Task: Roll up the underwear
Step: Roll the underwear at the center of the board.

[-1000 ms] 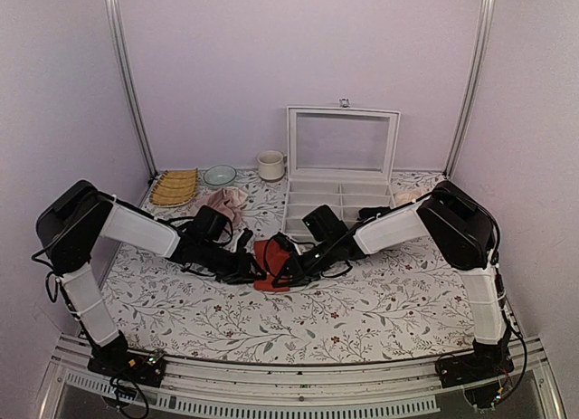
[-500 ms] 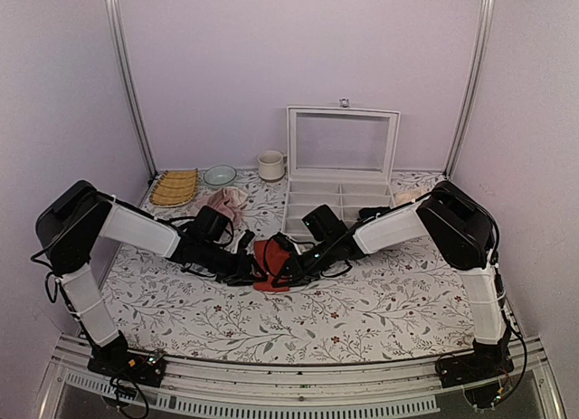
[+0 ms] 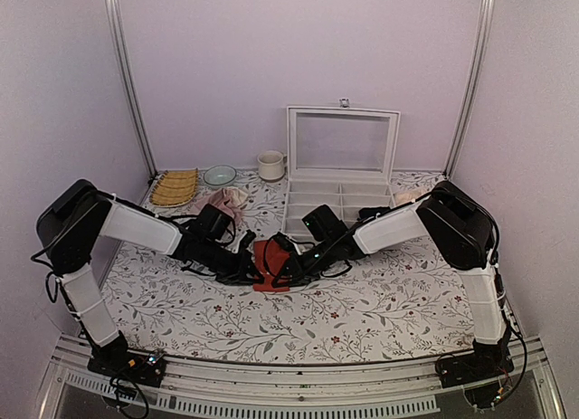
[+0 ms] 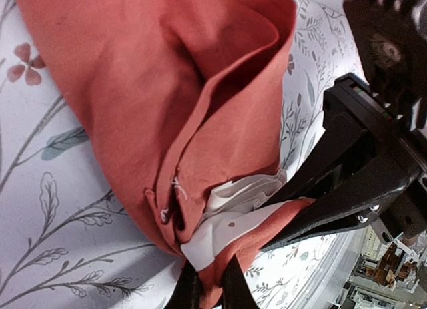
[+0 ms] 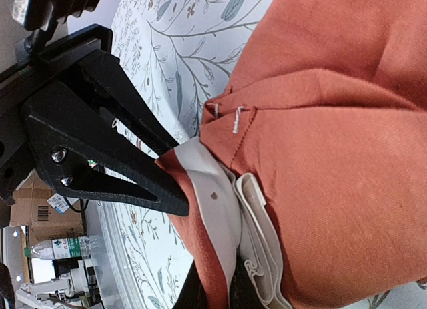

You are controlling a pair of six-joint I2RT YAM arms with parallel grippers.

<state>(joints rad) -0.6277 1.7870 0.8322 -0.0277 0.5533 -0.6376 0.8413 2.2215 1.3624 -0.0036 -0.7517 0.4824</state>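
Observation:
The underwear point(image 3: 270, 252), red-orange with a cream waistband point(image 4: 230, 212), lies bunched mid-table between both grippers. My left gripper point(image 4: 208, 290) is shut on its near edge, pinching orange cloth and waistband between the two dark fingertips. From the opposite side my right gripper point(image 5: 217, 290) is shut on the same folded edge, waistband point(image 5: 227, 209) squeezed between its fingers. In the top view the left gripper point(image 3: 252, 267) and right gripper point(image 3: 286, 269) almost meet at the cloth's front. Each wrist view shows the other gripper's black fingers point(image 4: 347, 189) point(image 5: 100, 155) close alongside.
A white compartment box point(image 3: 339, 200) with its lid raised stands behind the grippers. A dusty-pink cloth point(image 3: 226, 202), woven mat point(image 3: 175, 186), bowl point(image 3: 219, 175) and mug point(image 3: 270, 165) sit at the back left. A pale beige cloth point(image 3: 407, 195) lies right of the box.
My left gripper has edged right onto the underwear and shut on its edge. The right gripper has kept its hold and its place.

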